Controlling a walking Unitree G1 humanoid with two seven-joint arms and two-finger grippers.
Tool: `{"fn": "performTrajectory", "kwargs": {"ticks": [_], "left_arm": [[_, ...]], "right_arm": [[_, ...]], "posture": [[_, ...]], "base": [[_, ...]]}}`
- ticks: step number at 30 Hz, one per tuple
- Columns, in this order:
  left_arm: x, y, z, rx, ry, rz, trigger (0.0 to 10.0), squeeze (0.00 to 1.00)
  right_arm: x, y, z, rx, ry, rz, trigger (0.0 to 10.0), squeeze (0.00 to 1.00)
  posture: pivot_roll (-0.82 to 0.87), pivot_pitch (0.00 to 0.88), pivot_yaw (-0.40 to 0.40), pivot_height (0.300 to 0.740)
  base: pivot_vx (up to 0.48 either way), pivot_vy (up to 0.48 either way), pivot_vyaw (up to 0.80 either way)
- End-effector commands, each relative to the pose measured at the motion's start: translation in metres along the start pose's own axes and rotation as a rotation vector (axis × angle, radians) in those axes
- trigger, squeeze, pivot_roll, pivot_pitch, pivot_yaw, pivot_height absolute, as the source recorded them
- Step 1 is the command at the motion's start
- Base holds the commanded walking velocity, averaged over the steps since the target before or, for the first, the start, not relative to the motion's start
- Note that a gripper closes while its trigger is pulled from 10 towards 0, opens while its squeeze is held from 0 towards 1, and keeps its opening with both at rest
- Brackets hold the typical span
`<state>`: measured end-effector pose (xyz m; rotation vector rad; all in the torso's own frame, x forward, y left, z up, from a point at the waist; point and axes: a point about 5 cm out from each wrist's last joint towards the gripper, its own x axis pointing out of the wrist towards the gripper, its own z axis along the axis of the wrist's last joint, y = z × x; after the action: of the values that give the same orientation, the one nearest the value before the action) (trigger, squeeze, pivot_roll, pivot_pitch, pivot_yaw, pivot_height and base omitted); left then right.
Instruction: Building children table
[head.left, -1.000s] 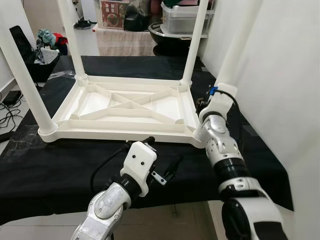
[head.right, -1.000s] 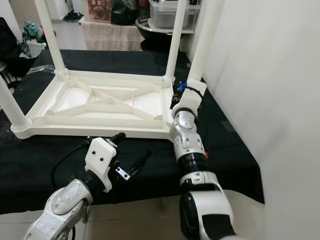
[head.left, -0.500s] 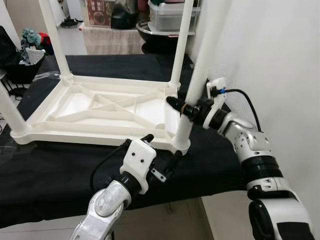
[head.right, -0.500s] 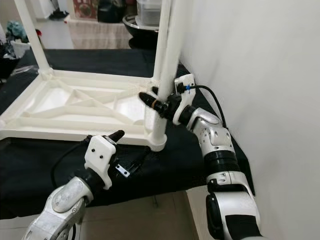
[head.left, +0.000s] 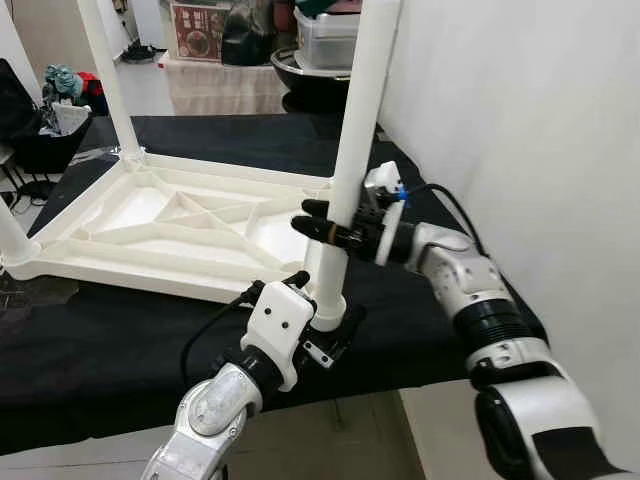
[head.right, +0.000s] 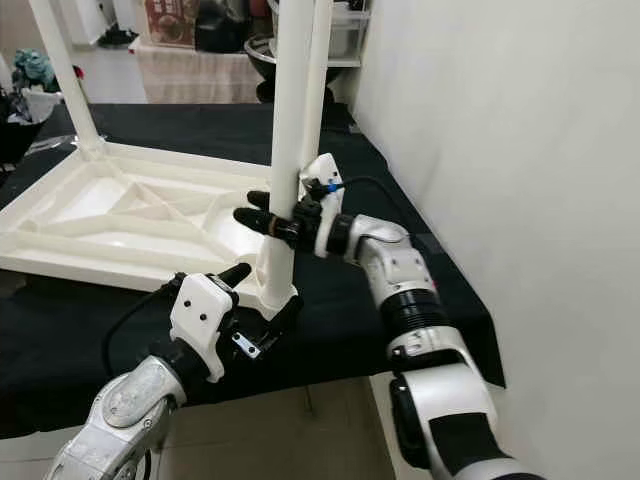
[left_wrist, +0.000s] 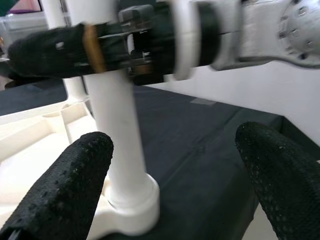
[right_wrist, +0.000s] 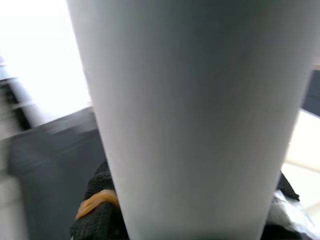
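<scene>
A white children's table (head.left: 190, 215) lies upside down on a black cloth (head.left: 120, 340) in the middle left of the head view. Its near right leg (head.left: 352, 150) stands straight up in the middle. The right gripper (head.left: 322, 222) is pinched around that leg, partway up. Low in the middle, the left gripper (head.left: 325, 318) has its fingers (left_wrist: 65, 185) spread wide beside the leg's foot, holding nothing.

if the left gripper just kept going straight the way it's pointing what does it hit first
Most likely the base of the near white table leg. The left gripper is open and points at it, the socket collar sitting between the fingertips. Past it lies the black cloth. Depth is hard to judge.
</scene>
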<state>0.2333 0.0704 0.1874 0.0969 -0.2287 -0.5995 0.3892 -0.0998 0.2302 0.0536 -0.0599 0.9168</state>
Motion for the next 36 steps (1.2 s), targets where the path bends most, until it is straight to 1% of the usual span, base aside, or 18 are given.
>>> {"fn": "performTrajectory", "kwargs": {"ticks": [1, 3, 4, 5, 7, 8, 10, 11, 13, 20, 21, 22, 23, 29, 31, 32, 33, 36], "left_arm": [[-0.002, 0.0, -0.002, 0.009, 0.01, -0.002, 10.0, 0.0], [-0.002, 0.0, -0.003, 0.006, 0.011, -0.002, 10.0, 0.0], [-0.002, 0.0, -0.003, 0.006, 0.011, -0.002, 10.0, 0.0], [-0.001, 0.0, -0.003, 0.005, 0.011, -0.003, 10.0, 0.0], [0.0, -0.001, -0.004, 0.004, 0.011, -0.004, 10.0, 0.0], [0.0, -0.001, -0.004, 0.004, 0.011, -0.004, 10.0, 0.0], [0.001, -0.002, -0.004, 0.001, 0.01, -0.006, 10.0, 0.0], [0.001, -0.002, -0.004, 0.001, 0.01, -0.006, 10.0, 0.0], [0.001, -0.002, -0.004, 0.0, 0.01, -0.005, 10.0, 0.0], [0.001, -0.001, -0.004, 0.0, 0.01, -0.005, 10.0, 0.0], [0.001, -0.001, -0.004, 0.0, 0.011, -0.005, 10.0, 0.0], [0.001, -0.001, -0.004, 0.001, 0.011, -0.005, 10.0, 0.0], [0.0, -0.001, -0.004, 0.001, 0.012, -0.004, 10.0, 0.0], [0.0, 0.0, -0.004, 0.001, 0.012, -0.002, 10.0, 0.0], [0.001, 0.0, -0.004, 0.001, 0.009, -0.001, 10.0, 0.0], [0.001, 0.0, -0.004, 0.0, 0.008, -0.001, 10.0, 0.0], [0.002, 0.0, -0.004, 0.001, 0.007, -0.001, 10.0, 0.0], [0.001, 0.001, -0.004, 0.002, 0.007, 0.003, 10.0, 0.0]], "right_arm": [[-0.005, -0.015, -0.009, 0.04, 0.038, -0.185, 0.0, 0.0], [-0.016, -0.037, -0.011, 0.068, 0.057, -0.511, 0.0, 0.0], [-0.016, -0.037, -0.011, 0.068, 0.057, -0.511, 0.0, 0.0], [-0.024, -0.046, -0.014, 0.07, 0.079, -0.671, 0.0, 0.0], [-0.034, -0.054, -0.018, 0.084, 0.087, -0.827, 0.0, 0.0], [-0.034, -0.054, -0.018, 0.084, 0.087, -0.827, 0.0, 0.0], [-0.059, -0.064, -0.027, 0.103, 0.105, -1.147, 0.0, 0.0], [-0.059, -0.064, -0.027, 0.103, 0.105, -1.147, 0.0, 0.0], [-0.073, -0.062, -0.032, 0.099, 0.09, -1.372, 0.0, 0.0], [-0.065, -0.047, -0.037, 0.111, 0.084, -1.423, 0.0, 0.0], [-0.058, -0.044, -0.035, 0.117, 0.063, -1.393, 10.0, 0.0], [-0.051, -0.042, -0.031, 0.124, 0.02, -1.343, 10.0, 0.26], [-0.045, -0.04, -0.026, 0.121, -0.023, -1.295, 10.0, 1.0], [-0.031, -0.039, -0.001, 0.11, -0.191, -1.098, 10.0, 1.0], [-0.018, -0.033, 0.011, 0.14, -0.237, -0.841, 10.0, 1.0], [-0.014, -0.029, 0.013, 0.168, -0.239, -0.739, 10.0, 0.7], [-0.012, -0.027, 0.014, 0.202, -0.23, -0.646, 10.0, 0.0], [-0.013, -0.018, 0.012, 0.168, -0.164, -0.366, 10.0, 0.0]], "posture": [[0.11, 0.056, -0.103, 0.74], [0.1, 0.057, -0.1, 0.74], [0.1, 0.057, -0.1, 0.74], [0.1, 0.058, -0.097, 0.74], [0.1, 0.059, -0.098, 0.74], [0.1, 0.059, -0.098, 0.74], [0.1, 0.059, -0.097, 0.74], [0.1, 0.059, -0.097, 0.74], [0.1, 0.061, -0.096, 0.74], [0.11, 0.063, -0.098, 0.74], [0.11, 0.065, -0.096, 0.74], [0.11, 0.065, -0.096, 0.74], [0.1, 0.066, -0.097, 0.74], [0.1, 0.068, -0.098, 0.74], [0.1, 0.068, -0.1, 0.74], [0.1, 0.068, -0.1, 0.74], [0.1, 0.069, -0.1, 0.74], [0.11, 0.069, -0.102, 0.74]], "base": [[0.0, 0.0, 0.0], [0.0, 0.0, 0.0], [0.0, 0.0, 0.0], [0.0, 0.0, 0.0], [0.0, 0.0, 0.0], [0.0, 0.0, 0.0], [0.0, 0.0, 0.0], [0.0, 0.0, 0.0], [0.0, 0.0, 0.0], [0.0, 0.0, 0.0], [0.0, 0.0, 0.0], [0.0, 0.0, 0.0], [0.0, 0.0, 0.0], [0.0, 0.0, 0.0], [0.0, 0.0, 0.0], [0.0, 0.0, 0.0], [0.0, 0.0, 0.0], [0.0, 0.0, 0.0]]}}
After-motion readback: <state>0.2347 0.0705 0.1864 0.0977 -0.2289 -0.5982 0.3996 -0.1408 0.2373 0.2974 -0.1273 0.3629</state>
